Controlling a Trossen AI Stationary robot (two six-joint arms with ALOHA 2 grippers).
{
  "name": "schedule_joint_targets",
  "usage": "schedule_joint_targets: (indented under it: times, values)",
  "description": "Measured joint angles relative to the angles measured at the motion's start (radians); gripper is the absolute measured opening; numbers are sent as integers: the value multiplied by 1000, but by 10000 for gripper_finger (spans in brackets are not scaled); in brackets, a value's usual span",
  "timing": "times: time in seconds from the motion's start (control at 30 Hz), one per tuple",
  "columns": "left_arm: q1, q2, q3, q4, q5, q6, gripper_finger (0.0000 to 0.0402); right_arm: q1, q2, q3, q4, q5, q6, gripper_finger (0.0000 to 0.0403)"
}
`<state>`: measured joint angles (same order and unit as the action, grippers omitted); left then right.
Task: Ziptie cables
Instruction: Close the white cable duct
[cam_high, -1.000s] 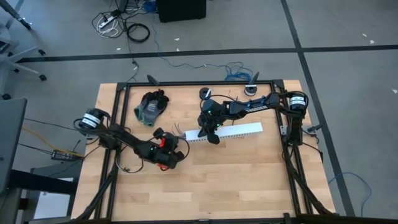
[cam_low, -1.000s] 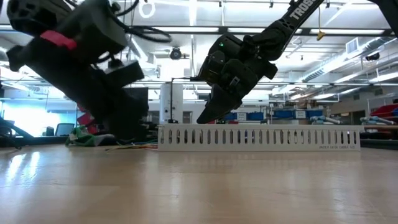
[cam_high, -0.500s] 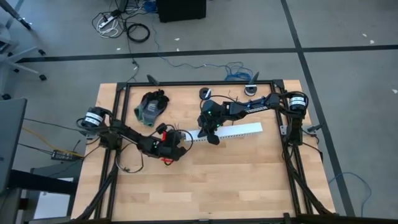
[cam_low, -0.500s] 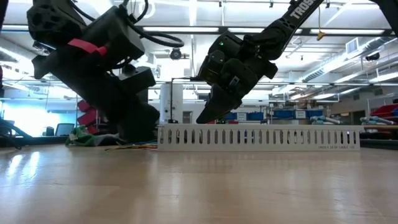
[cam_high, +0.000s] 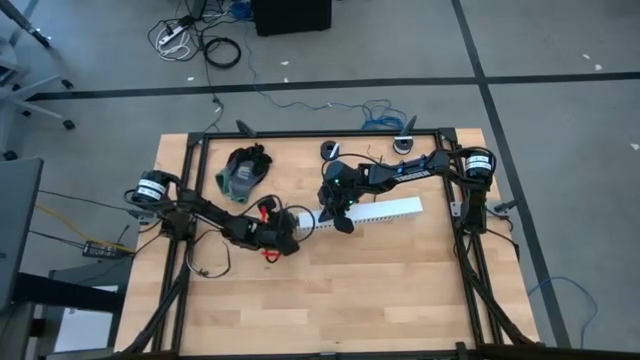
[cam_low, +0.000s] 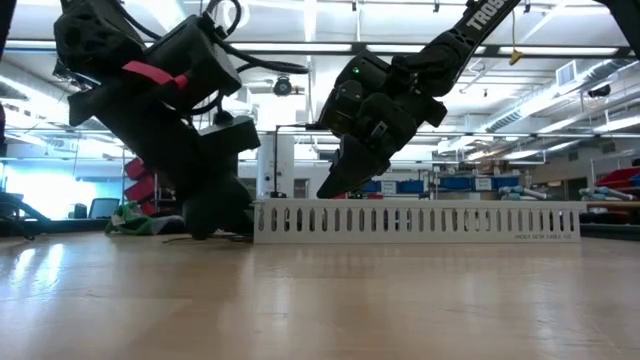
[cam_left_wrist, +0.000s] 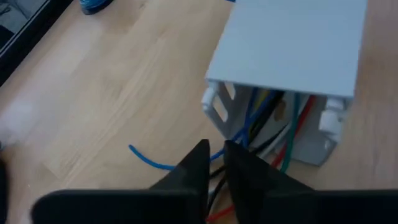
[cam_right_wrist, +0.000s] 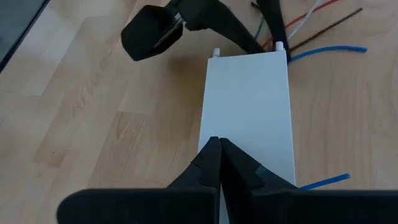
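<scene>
A white slotted duct (cam_high: 385, 210) (cam_low: 420, 220) lies flat on the wooden table with its lid on. Thin coloured wires, blue, red, green, black and yellow (cam_left_wrist: 261, 124) (cam_right_wrist: 311, 22), run through it and spill out of its left open end onto the wood. My left gripper (cam_high: 293, 226) (cam_left_wrist: 216, 155) is low at that open end, slanting down, its fingers shut to a narrow slit over the loose wire ends. My right gripper (cam_high: 341, 222) (cam_right_wrist: 216, 144) is shut and stands on the duct's lid near the left end. My left gripper has its fingertips (cam_left_wrist: 200, 163) over the loose wire ends (cam_left_wrist: 214, 183) just outside the duct's open mouth, coming in slanted from the table's left. Whether it touches or pinches a wire cannot be told. My right gripper presses its shut fingertips (cam_low: 325, 192) down on the duct's white lid (cam_right_wrist: 249, 106), near the left end, slanting down from above and from the far right. The duct lies flat on the table under it.
A pair of dark and green gloves (cam_high: 243, 170) lies at the table's far left. Two small round black items (cam_high: 330, 150) (cam_high: 403, 145) sit by the far edge. A black metal frame (cam_high: 300, 134) borders the table. Bare wood spreads across the near half (cam_high: 380, 290).
My left gripper has moved toward the table's right and far side and come down, a little each way, beside the duct's left open end. My right gripper and the duct have kept still.
</scene>
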<state>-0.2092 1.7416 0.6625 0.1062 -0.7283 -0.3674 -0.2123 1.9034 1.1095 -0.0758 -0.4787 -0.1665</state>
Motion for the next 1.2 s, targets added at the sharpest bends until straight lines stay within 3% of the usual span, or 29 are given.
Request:
schedule_joint_targets:
  times: [0.27, 0.47, 0.6, 0.7, 0.8, 0.93, 1.1, 1.2]
  values:
    - [18, -14, 1, -35, -7, 2, 130, -1, 0, 0, -4, 1, -2, 0]
    - [20, -116, 1, -79, -3, 74, 176, -11, 0, 1, -15, 1, -2, 0]
    - [22, -227, 0, -187, 90, 58, 189, -17, -1, 2, -31, -5, -6, 0]
    - [21, -291, -19, -172, 191, 50, 193, -17, -1, 1, -31, -17, -11, 0]
    - [21, -316, -73, -101, 236, 50, 193, -18, -1, 1, -31, -20, -15, 0]
    - [33, -315, -190, 194, 306, 46, 194, -18, 0, 1, -32, -31, -17, 0]
    - [52, -313, -288, 405, 307, 31, 194, -18, 0, 0, -40, -43, -18, 0]
    - [53, -311, -304, 383, 240, 50, 194, -18, 0, 1, -49, -47, -15, 0]
